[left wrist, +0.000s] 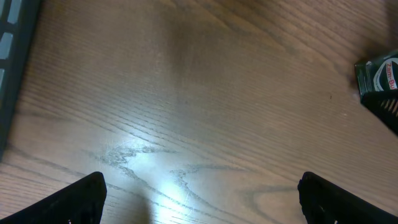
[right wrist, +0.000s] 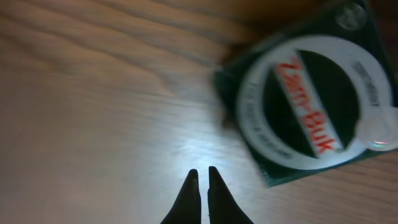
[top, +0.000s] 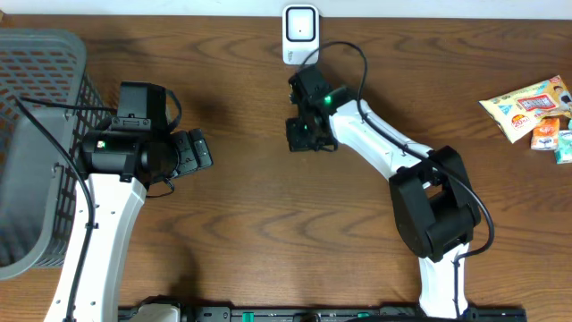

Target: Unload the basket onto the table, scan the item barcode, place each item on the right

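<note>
Brown wooden table: green box, grey basket at edge.

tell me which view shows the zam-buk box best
The right wrist view: the green Zam-Buk box lies in plain sight, label readable though blurred. The left wrist view catches only a corner at its right edge. Overhead, the right arm appears to hide it.

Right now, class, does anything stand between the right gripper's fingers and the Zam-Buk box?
Nothing visible does. In the right wrist view the right gripper, its fingers shut, sits over bare wooden table. The Zam-Buk box lies just ahead to the right, with only wood between them.
</note>
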